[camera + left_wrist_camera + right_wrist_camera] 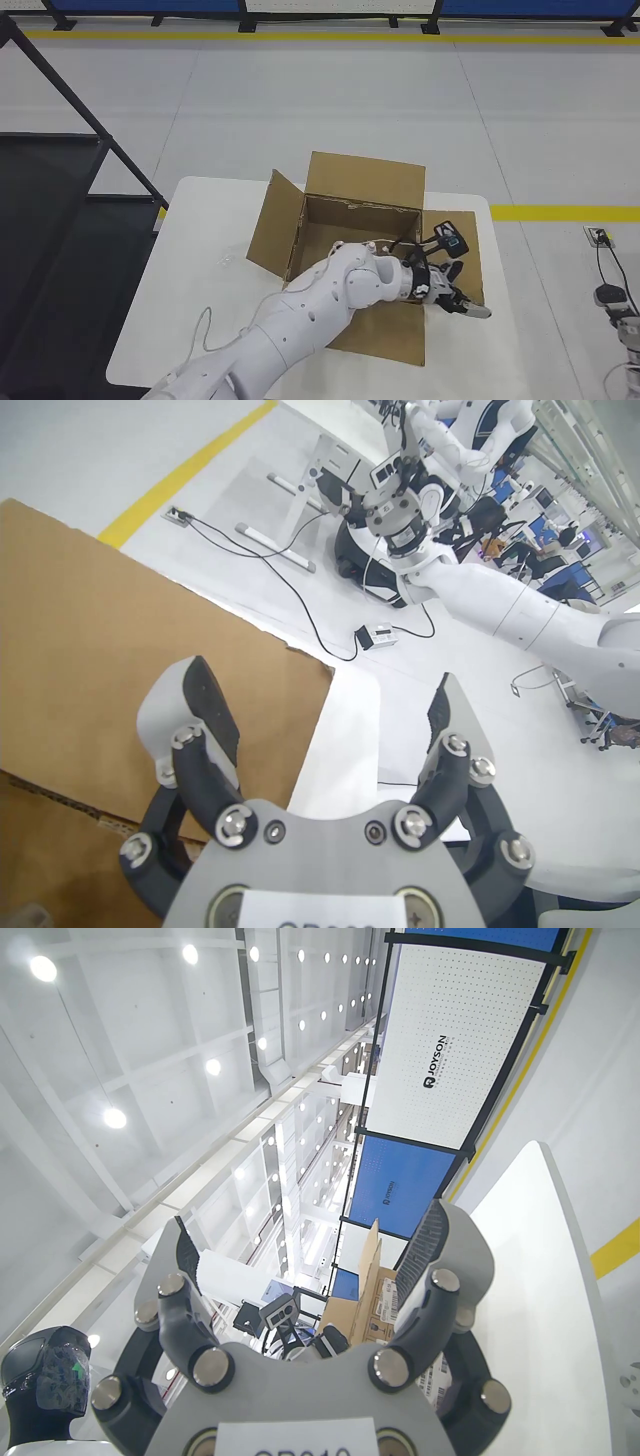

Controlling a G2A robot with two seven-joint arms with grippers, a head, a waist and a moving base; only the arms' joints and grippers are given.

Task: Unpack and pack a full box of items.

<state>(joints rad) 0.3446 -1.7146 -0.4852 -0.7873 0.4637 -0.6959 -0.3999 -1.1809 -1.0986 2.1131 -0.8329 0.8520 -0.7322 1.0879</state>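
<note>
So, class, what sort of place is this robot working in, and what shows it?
Probably a robotics lab or factory test hall: a yellow floor line, blue-and-white partition panels, and a high ceiling with rows of lamps.

An open brown cardboard box (362,180) sits mid-frame on a white rectangular table (190,290). The white left arm crosses it from the lower left, its left gripper (462,298) over the box's right-hand flap.

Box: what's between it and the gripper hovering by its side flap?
Nothing. In the left wrist view, the open left gripper sits over a flap of the box and bare table, with no item between.
</note>
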